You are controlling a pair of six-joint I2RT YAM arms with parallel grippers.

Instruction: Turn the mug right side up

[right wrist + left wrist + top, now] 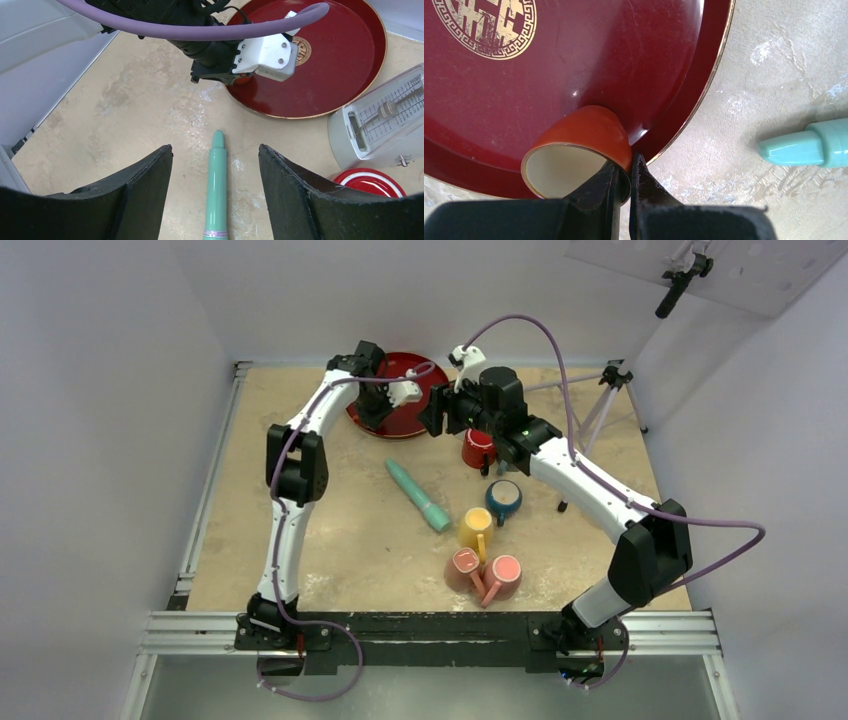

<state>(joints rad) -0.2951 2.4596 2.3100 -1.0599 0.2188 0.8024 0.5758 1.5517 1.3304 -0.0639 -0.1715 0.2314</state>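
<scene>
Arms reach toward twelve o'clock.
The left black gripper [625, 164] pinches an orange glazed cup [584, 132] by its rim; the right black gripper [215, 150] gapes wide.

Pale lavender walls [100, 390] enclose a mottled beige tabletop [350, 530]; a silver-grey tripod [612, 374] stands far right.

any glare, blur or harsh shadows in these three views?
Left wrist: small specular spot on the red tray; left gripper blurred, too near the lens; mug sharp. Right wrist: right gripper slightly soft at its edges, pen crisp. Top external: even diffuse light, only faint shadows on the table.
</scene>
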